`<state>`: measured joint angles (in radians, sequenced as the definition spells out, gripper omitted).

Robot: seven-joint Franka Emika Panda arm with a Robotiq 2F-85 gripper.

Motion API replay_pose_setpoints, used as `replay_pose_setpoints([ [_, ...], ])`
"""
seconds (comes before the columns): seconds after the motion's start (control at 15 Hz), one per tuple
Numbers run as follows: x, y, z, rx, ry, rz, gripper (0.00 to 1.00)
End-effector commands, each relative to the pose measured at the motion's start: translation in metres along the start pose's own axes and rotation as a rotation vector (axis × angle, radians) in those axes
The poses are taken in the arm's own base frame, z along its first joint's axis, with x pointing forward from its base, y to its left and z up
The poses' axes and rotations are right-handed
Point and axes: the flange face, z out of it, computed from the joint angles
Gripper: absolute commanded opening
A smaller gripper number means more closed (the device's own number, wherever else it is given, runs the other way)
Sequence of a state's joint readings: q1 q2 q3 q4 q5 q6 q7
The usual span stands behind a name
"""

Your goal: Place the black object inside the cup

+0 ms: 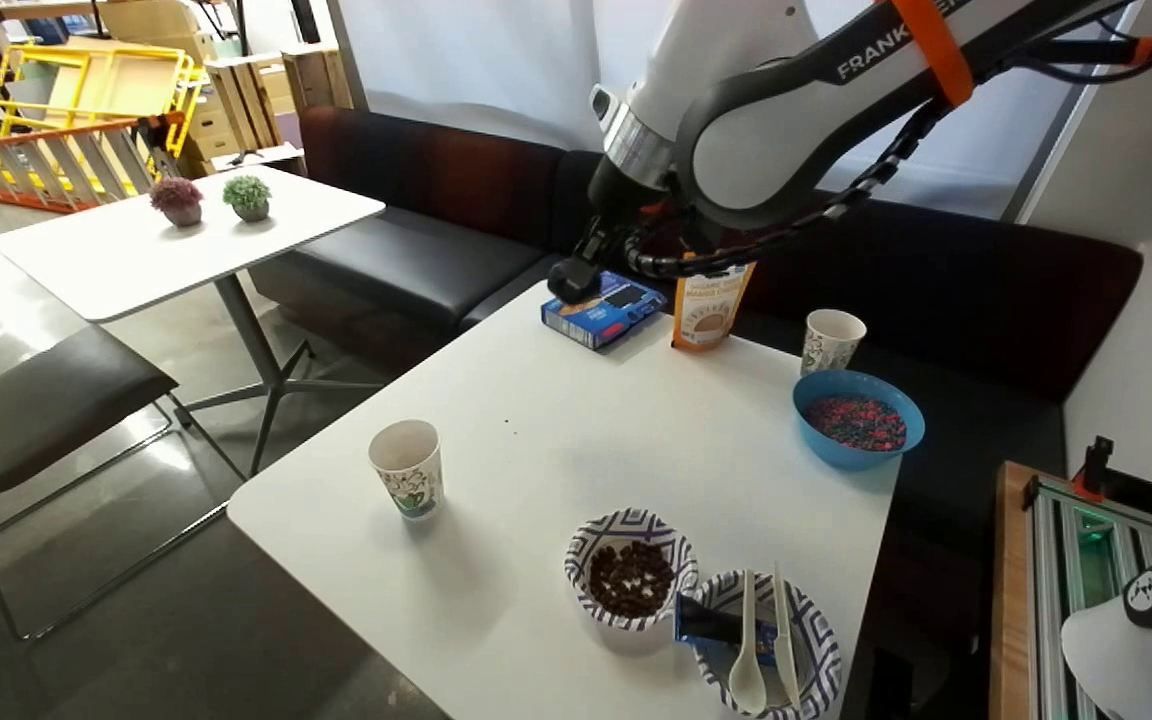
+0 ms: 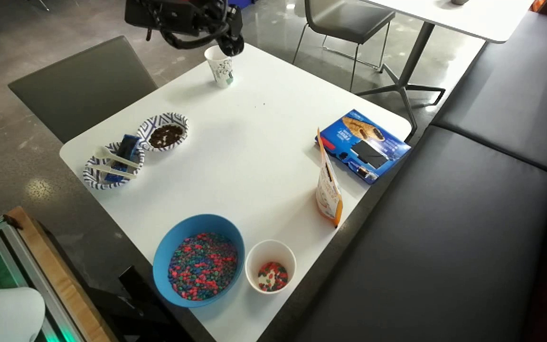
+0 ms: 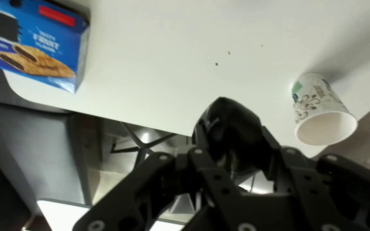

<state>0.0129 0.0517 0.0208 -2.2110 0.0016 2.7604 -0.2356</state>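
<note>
Black on black, so edges are tricky, but the black object (image 3: 225,118) is pretty clearly pinched in the gripper (image 3: 233,135), up off the white table (image 1: 556,430). A good part of it pokes out front, I'd guess so it can drop in cleanly. Looks glossy and roundish with a faint pale mark; the lower bit's hidden. The patterned cup (image 3: 315,101) stands upright near a table corner, mouth up and well apart from the blue box (image 3: 42,46), so coming down from above seems doable.
</note>
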Motion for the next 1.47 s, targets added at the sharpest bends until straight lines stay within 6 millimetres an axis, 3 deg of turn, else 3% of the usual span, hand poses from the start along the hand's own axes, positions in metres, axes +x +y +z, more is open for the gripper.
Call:
replay_pose_setpoints([
  [0.0,0.044,-0.033,0.016,0.092,0.067,-0.164,0.15],
  [0.27,0.089,-0.062,0.042,0.185,0.117,-0.295,0.15],
  [0.47,0.108,-0.081,0.07,0.232,0.097,-0.343,0.15],
  [0.67,0.113,-0.096,0.102,0.286,0.049,-0.368,0.15],
  [0.93,0.114,-0.112,0.131,0.329,-0.002,-0.383,0.15],
  [1.4,0.122,-0.123,0.161,0.355,-0.024,-0.395,0.15],
])
